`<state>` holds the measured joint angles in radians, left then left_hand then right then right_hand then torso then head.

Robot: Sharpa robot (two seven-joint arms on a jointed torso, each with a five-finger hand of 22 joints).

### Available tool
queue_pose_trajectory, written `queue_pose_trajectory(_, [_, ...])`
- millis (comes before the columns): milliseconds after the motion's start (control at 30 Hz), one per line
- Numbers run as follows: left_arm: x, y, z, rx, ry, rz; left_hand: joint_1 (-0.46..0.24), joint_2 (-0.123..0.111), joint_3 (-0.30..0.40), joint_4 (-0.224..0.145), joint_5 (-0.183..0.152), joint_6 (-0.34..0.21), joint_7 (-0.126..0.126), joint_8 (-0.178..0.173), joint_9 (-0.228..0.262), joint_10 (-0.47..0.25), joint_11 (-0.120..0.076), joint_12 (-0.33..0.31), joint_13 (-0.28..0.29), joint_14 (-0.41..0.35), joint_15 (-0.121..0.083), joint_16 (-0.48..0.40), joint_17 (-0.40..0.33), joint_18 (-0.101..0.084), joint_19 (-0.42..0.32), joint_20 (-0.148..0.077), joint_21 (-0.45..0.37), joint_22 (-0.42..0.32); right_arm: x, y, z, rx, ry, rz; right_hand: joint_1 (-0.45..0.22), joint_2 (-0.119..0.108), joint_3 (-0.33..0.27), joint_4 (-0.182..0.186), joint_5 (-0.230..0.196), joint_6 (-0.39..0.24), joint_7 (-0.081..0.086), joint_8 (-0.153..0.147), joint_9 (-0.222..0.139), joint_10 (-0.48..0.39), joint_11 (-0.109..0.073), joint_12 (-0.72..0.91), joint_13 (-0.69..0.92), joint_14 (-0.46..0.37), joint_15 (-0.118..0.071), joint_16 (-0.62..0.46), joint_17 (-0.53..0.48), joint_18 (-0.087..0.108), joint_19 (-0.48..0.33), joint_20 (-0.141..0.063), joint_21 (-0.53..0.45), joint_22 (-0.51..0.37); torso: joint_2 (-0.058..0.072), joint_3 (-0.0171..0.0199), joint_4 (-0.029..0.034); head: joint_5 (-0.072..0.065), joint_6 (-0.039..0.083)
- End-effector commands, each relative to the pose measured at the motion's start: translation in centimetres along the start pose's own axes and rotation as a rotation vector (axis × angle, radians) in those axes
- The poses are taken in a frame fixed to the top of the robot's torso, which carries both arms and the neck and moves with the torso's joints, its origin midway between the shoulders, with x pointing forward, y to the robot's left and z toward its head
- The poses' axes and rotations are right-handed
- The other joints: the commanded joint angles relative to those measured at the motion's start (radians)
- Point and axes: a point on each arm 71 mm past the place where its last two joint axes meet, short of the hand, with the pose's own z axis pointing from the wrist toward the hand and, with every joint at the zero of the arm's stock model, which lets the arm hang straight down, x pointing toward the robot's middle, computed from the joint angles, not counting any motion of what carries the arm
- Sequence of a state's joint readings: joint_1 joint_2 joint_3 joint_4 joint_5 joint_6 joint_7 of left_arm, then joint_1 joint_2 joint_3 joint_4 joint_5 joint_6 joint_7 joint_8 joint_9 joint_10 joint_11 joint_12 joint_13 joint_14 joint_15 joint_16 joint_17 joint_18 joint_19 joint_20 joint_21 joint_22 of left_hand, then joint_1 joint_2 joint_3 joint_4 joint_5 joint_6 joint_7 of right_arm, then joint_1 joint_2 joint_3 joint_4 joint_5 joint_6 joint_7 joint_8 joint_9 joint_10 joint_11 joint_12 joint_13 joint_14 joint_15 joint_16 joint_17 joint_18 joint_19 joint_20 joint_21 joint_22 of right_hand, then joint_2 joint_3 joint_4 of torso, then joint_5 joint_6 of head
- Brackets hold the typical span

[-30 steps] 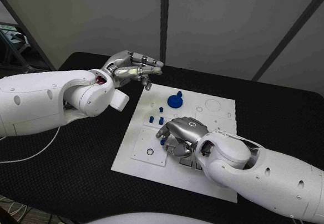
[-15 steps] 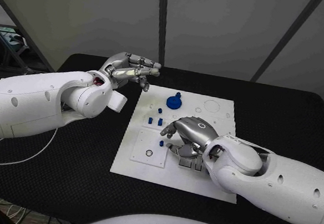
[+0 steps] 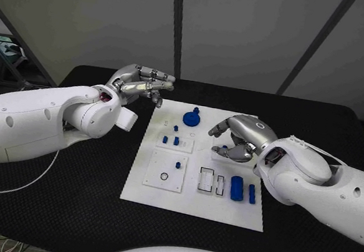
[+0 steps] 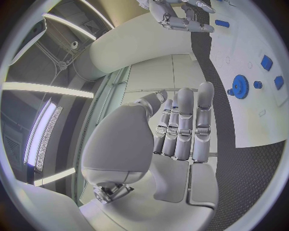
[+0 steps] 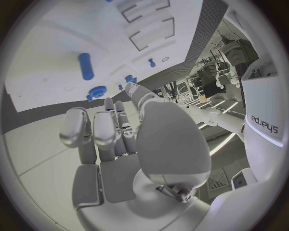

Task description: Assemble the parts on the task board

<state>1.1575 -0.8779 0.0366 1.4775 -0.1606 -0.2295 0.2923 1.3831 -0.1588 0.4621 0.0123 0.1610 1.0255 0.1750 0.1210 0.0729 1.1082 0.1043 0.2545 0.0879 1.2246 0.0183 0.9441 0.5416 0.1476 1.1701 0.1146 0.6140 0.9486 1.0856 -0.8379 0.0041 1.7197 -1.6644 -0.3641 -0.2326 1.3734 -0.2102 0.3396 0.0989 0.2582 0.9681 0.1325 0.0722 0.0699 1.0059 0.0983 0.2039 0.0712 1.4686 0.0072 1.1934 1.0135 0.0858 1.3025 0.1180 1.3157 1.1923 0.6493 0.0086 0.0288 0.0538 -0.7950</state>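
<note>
Since a second ago the right silver hand (image 3: 239,137) has lifted off the lower middle of the white task board (image 3: 159,195) and drawn back toward two o'clock. It now hovers over the board's right centre, fingers curled inward, holding nothing that I can make out. Uncovered at five o'clock lie two blue cylindrical parts (image 3: 244,190), side by side on the board. The blue gear-shaped part (image 3: 191,117) stands near twelve o'clock. The left silver hand (image 3: 142,83) hangs off the board at eleven o'clock, fingers bent, empty. The placement looks finished; another part likely comes next.
</note>
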Motion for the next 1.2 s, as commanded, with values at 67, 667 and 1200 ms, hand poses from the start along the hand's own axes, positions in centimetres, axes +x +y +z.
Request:
queue_pose_trajectory(67, [0.1, -0.1, 0.0, 0.002, 0.011, -0.007, -0.005, 0.001, -0.005, 0.000, -0.005, -0.002, 0.008, 0.000, -0.001, -0.006, 0.002, 0.007, 0.001, -0.002, 0.002, -0.007, -0.001, 0.034, -0.007, 0.001, -0.004, -0.001, 0.4, -1.6, -0.2, 0.074, 0.111, -0.036, 0.008, 0.001, -0.035, 0.005, -0.003, 0.000, -0.008, -0.005, -0.001, -0.022, 0.002, 0.014, -0.001, 0.006, 0.007, -0.003, -0.005, 0.009, -0.012, 0.002, -0.011, -0.011, 0.002, -0.0003, 0.0027, -0.004, 0.004])
queue_pose_trajectory(667, [0.1, 0.0, 0.0, 0.001, 0.011, -0.007, -0.005, 0.001, -0.005, 0.000, -0.005, -0.002, 0.008, 0.000, -0.001, -0.006, 0.002, 0.007, 0.001, -0.002, 0.002, -0.007, -0.001, 0.034, -0.007, 0.001, -0.004, -0.001, 0.8, -2.7, -0.2, 0.114, 0.191, -0.093, 0.046, 0.035, -0.061, 0.018, 0.001, 0.034, -0.006, 0.006, 0.003, -0.019, -0.003, 0.066, 0.000, 0.005, 0.003, -0.005, -0.020, 0.008, -0.004, 0.001, -0.010, -0.007, 0.002, 0.0007, 0.0017, -0.003, 0.002])
queue_pose_trajectory(1200, [0.0, 0.0, 0.1, 0.000, 0.010, -0.007, -0.006, 0.001, -0.007, -0.001, -0.005, -0.002, 0.008, 0.001, -0.001, -0.007, 0.002, 0.009, 0.002, -0.001, 0.002, -0.006, -0.003, 0.034, -0.006, 0.002, -0.005, -0.002, 0.7, -2.7, 0.1, 0.118, 0.164, -0.098, 0.108, 0.108, 0.068, 0.013, -0.102, 0.180, -0.011, 0.056, 0.021, 0.183, -0.048, 0.109, 0.006, 0.025, -0.033, 0.064, 0.052, -0.017, 0.074, -0.031, 0.070, 0.102, 0.002, 0.0007, 0.0020, -0.006, -0.002])
